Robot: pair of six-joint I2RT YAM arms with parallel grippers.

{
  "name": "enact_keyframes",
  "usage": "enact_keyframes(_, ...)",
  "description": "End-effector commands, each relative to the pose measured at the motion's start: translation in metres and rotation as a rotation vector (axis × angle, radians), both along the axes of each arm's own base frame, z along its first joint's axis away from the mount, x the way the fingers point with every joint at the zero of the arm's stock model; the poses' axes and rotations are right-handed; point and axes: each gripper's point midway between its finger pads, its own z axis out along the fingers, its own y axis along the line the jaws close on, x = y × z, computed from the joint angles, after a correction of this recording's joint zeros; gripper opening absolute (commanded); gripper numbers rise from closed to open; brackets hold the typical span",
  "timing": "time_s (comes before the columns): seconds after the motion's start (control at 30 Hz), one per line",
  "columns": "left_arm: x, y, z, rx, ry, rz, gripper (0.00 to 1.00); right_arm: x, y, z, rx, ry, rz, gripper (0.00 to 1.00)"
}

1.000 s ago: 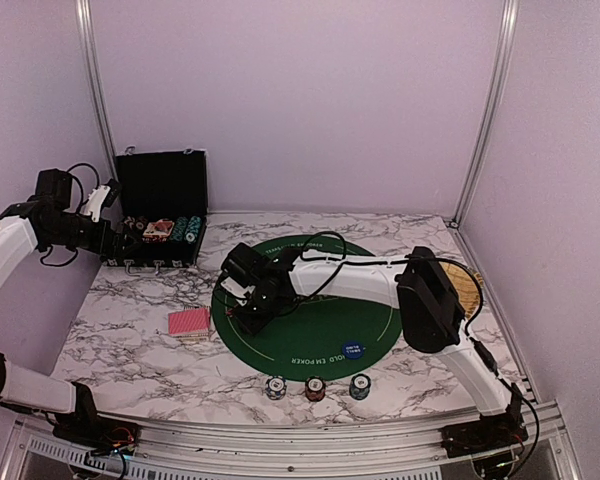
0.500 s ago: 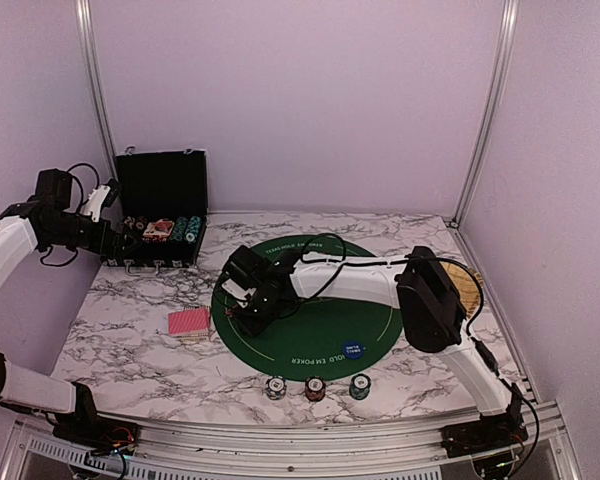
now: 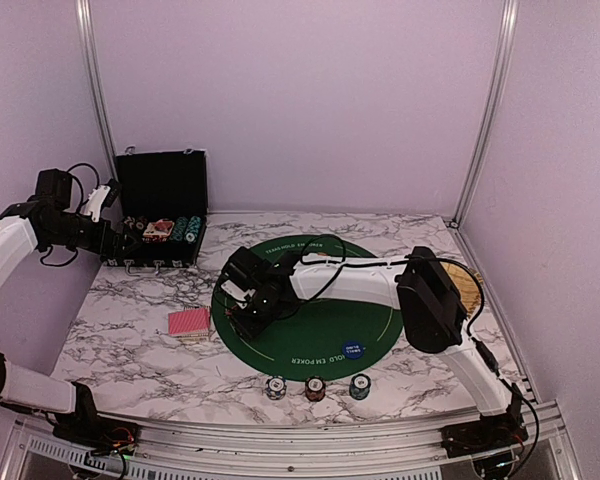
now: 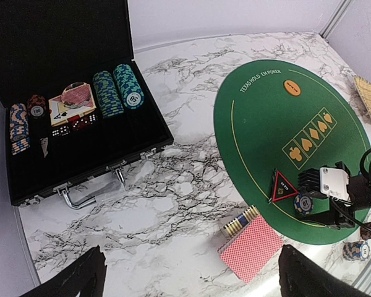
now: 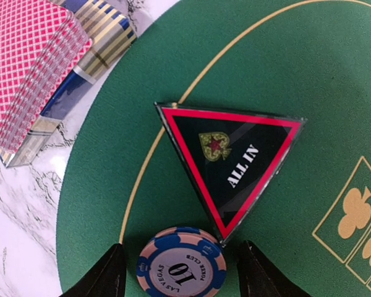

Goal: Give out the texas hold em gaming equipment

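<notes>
A blue-and-pink poker chip [image 5: 181, 266] marked 10 lies flat on the green mat [image 5: 309, 80], touching the tip of the red-rimmed black "ALL IN" triangle [image 5: 232, 161]. My right gripper [image 5: 180, 272] is open around the chip, with a gap on each side. A red-backed card deck [image 5: 31, 68] lies just off the mat. In the top view the right gripper [image 3: 248, 308] is low at the mat's left edge, and my left gripper [image 3: 110, 215] hovers open and empty by the black case [image 3: 162, 185]. Three chip stacks [image 3: 314, 388] stand at the front, and a blue button [image 3: 352, 349] lies on the mat.
The open case [image 4: 25, 179] holds chip rows [image 4: 117, 90], cards and dice. An orange button [image 4: 291, 88] lies at the mat's far side. A tan slatted wooden object [image 3: 467, 285] lies at the right, behind the right arm.
The right gripper's jaws have widened and let go of the chip, which now lies on the mat. The left arm has not moved.
</notes>
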Motion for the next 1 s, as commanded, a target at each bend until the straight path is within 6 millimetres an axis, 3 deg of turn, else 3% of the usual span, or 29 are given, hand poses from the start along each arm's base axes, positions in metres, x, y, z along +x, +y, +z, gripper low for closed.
enact_keyframes(0.0,-0.005,-0.004,0.008,-0.016,-0.009,-0.023,0.99,0.008,-0.003,0.036,0.016,-0.067,-0.020,0.61)
enact_keyframes(0.27,-0.005,-0.005,0.011,-0.018,-0.016,-0.024,0.99,0.009,-0.014,0.079,0.040,-0.119,-0.044,0.61)
enact_keyframes(0.43,-0.005,-0.005,0.013,-0.017,-0.024,-0.024,0.99,-0.008,-0.030,0.094,0.053,-0.102,-0.040,0.62)
enact_keyframes(0.63,-0.005,-0.005,0.015,-0.017,-0.027,-0.024,0.99,-0.064,-0.043,0.100,0.032,-0.046,0.058,0.73)
enact_keyframes(0.8,-0.005,-0.005,0.016,-0.020,-0.029,-0.025,0.99,-0.120,-0.053,0.090,-0.028,0.024,0.161,0.83)
enact_keyframes(0.97,-0.006,-0.006,0.016,-0.026,-0.026,-0.027,0.99,-0.158,-0.059,0.073,-0.049,0.094,0.222,0.88)
